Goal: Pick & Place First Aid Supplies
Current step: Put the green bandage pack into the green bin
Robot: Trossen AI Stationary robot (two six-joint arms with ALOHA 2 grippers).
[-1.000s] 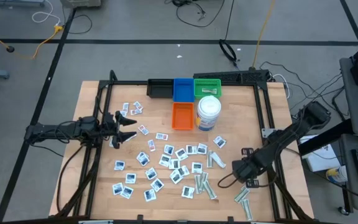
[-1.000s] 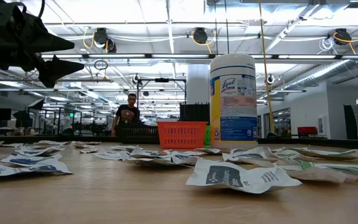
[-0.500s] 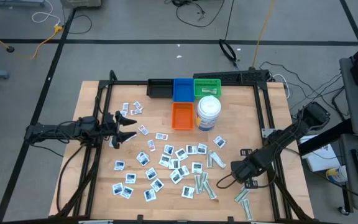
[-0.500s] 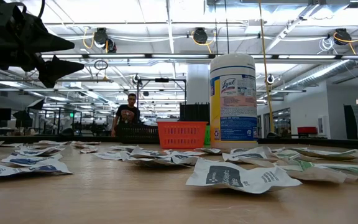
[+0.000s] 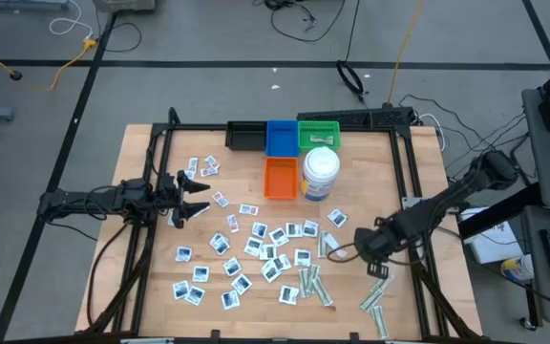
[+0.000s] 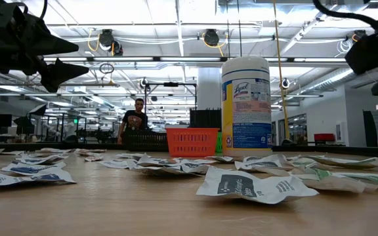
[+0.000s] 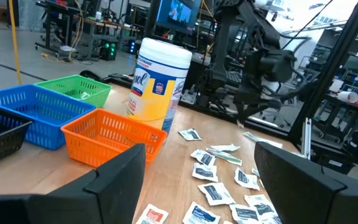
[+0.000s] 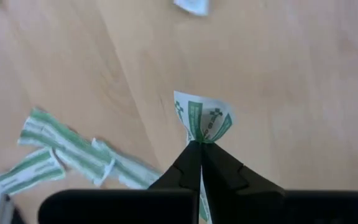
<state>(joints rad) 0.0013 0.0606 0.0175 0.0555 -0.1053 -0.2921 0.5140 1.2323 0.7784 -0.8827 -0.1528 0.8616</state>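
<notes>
Near packet: in my low view a white packet with dark print (image 6: 253,185) lies flat on the wooden counter (image 6: 110,210), closest to the lens
Strips: pale green wrapped strips (image 5: 375,298) lie at the counter's near right corner, more (image 5: 315,285) just beside the packet scatter
Right tool (image 8: 200,144): I have it clamped tight on 1 green-printed wrapped strip (image 8: 205,119), held above the bare wood; from above it (image 5: 363,245) sits right of the scatter
Packets: dozens of small white packets (image 5: 261,250) spread over the counter's middle and near left, a few (image 5: 201,166) farther up on the left
Left tool (image 5: 196,197): I see it hanging over the left side with fingers spread wide and nothing between them
Wipes canister (image 5: 320,175): upright, just right of the orange basket (image 5: 280,178)
Far row: black tray (image 5: 244,137), blue basket (image 5: 280,137) and green basket (image 5: 318,132) side by side along the far edge
Room: 1 person (image 6: 134,120) stands beyond the counter
</notes>
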